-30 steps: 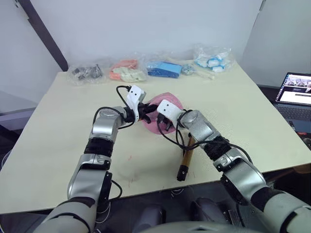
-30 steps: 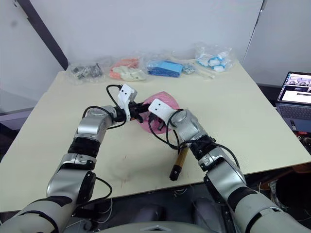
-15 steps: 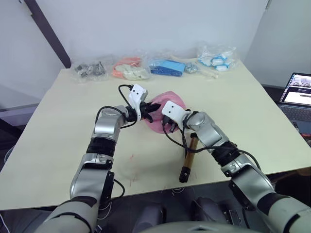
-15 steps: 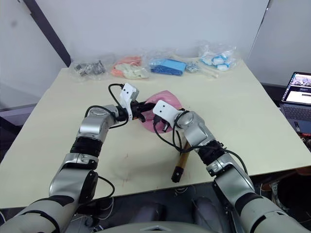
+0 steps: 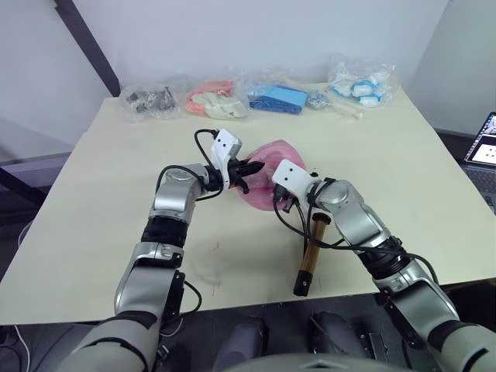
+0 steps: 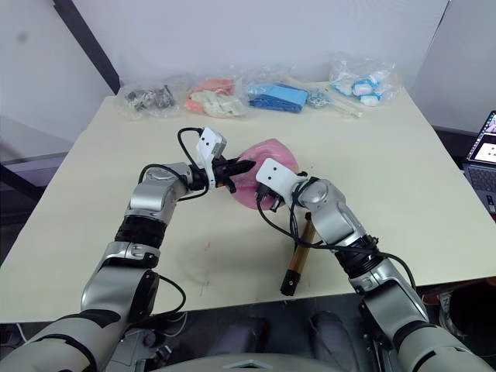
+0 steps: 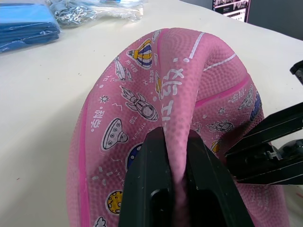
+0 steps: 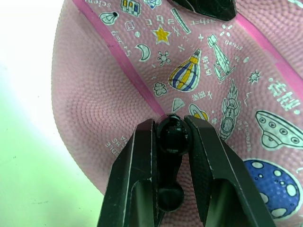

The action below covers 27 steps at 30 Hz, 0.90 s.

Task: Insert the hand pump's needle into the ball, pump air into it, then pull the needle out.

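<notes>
The pink ball (image 5: 267, 172), soft and creased, lies in the middle of the table. My left gripper (image 7: 174, 142) is shut on a raised fold of its skin, coming in from the left (image 5: 249, 167). My right gripper (image 8: 173, 130) is shut on the needle's small black fitting (image 8: 170, 138), held against the ball's near side (image 5: 280, 203). The thin metal pin itself is hidden. The hand pump (image 5: 310, 252), a bronze cylinder with black ends, lies on the table near the front edge under my right forearm. Its black hose (image 5: 297, 229) loops up to my right gripper.
Several clear bags line the table's far edge: dark parts (image 5: 151, 99), orange and cream pieces (image 5: 213, 102), blue pieces (image 5: 275, 97), white and blue pieces (image 5: 360, 84). A laptop (image 5: 487, 146) stands off the table to the right. The table's front edge (image 5: 232, 298) runs just past the pump's end.
The head views have shifted, so the camera moved. Both grippers keep their holds at the ball, and the pump lies where it was.
</notes>
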{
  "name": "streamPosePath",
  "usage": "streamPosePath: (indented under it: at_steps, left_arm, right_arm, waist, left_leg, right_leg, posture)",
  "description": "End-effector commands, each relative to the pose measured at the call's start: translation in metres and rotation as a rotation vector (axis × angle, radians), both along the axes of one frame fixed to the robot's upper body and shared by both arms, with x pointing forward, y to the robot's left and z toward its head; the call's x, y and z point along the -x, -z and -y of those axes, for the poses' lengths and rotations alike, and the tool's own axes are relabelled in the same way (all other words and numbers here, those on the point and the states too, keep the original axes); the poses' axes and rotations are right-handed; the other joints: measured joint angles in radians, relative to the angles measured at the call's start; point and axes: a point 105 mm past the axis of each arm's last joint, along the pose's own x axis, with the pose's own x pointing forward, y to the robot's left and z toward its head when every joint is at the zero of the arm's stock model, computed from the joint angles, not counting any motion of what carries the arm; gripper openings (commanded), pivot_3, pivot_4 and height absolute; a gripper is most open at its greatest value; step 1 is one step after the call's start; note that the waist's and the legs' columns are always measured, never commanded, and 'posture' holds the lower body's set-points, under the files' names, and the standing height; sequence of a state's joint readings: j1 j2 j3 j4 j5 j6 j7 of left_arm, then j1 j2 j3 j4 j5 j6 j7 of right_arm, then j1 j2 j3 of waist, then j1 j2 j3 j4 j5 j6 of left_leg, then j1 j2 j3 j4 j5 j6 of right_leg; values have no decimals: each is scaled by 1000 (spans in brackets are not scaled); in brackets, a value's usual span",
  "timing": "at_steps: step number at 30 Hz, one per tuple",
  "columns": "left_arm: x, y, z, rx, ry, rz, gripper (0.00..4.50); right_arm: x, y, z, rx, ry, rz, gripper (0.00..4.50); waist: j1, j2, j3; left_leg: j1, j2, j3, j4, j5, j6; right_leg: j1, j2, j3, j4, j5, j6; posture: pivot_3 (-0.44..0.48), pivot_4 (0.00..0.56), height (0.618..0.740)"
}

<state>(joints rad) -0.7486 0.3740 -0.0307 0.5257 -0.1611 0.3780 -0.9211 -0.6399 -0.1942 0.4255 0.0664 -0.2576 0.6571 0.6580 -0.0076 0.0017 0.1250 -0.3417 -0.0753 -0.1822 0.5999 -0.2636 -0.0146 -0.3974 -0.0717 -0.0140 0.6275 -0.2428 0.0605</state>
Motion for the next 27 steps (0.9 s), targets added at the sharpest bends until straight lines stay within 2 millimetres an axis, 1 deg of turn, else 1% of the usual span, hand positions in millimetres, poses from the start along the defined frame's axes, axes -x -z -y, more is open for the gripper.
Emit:
streamPosePath:
  at_steps: [1, 6, 13, 17, 21, 22, 27]
  left_arm:
    - [8, 47, -14, -70, -63, -151, 0]
    - [8, 46, -13, -70, -60, -147, 0]
    - [7, 46, -12, -72, -57, -143, 0]
    - [8, 46, -12, -70, -58, -139, 0]
    - [7, 46, -12, -67, -63, -137, 0]
    - [7, 46, -12, -66, -63, -137, 0]
    - [7, 46, -11, -68, -64, -136, 0]
  right_arm:
    - [2, 11, 10, -2, 31, -34, 367]
    - [-1, 0, 11, -60, 37, -1, 367]
    - [0, 1, 14, -66, 27, -6, 367]
    - [1, 3, 17, -39, 20, 4, 367]
    - [3, 1, 17, -59, 14, 4, 367]
    - [3, 2, 17, -51, 8, 7, 1840]
    - [0, 0, 21, -36, 31, 33, 1840]
  waist:
    - [0, 0, 1]
    - [1, -1, 7]
    - [1, 0, 10]
    - [3, 0, 11]
    - [6, 0, 11]
    - [7, -1, 12]
    - [6, -2, 13]
  left_leg:
    - [-1, -1, 0, 0, 0, 0]
    - [-2, -1, -3, 0, 0, 0]
    - [-3, -1, -4, 1, 1, 1]
    - [-3, -2, -4, 1, 1, 2]
    - [-3, -2, -4, 2, 3, 5]
    - [-3, -2, -4, 2, 3, 5]
    - [-3, -2, -4, 2, 3, 5]
  right_leg:
    - [0, 0, 0, 0, 0, 0]
    - [0, 0, 0, 0, 0, 0]
    - [0, 0, -2, 0, 0, 0]
    - [0, -1, -3, 0, 0, 0]
    - [0, -1, -3, 0, 0, 0]
    - [0, -1, -3, 0, 0, 0]
    - [0, -1, -3, 0, 0, 0]
  posture:
    - [0, 150, 740]
    - [0, 150, 740]
    - [0, 150, 740]
    - [0, 150, 740]
    - [0, 150, 740]
    - [0, 150, 740]
    - [0, 150, 740]
